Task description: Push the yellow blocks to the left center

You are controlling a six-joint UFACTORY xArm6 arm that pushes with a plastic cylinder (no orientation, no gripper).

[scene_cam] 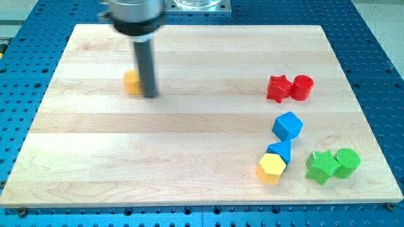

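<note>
A small yellow block (131, 82), its shape partly hidden by the rod, sits at the upper left of the wooden board (189, 157). My tip (150, 96) rests on the board right beside it, on its right side, touching or nearly touching. A yellow hexagonal block (271, 168) lies at the lower right, touching a blue triangular block (281, 150).
A blue cube (288, 125) sits above the blue triangle. A red star block (278, 88) and a red cylinder (302, 87) stand at the right. A green star block (320, 167) and a green cylinder (346, 162) lie at the lower right, near the board's edge.
</note>
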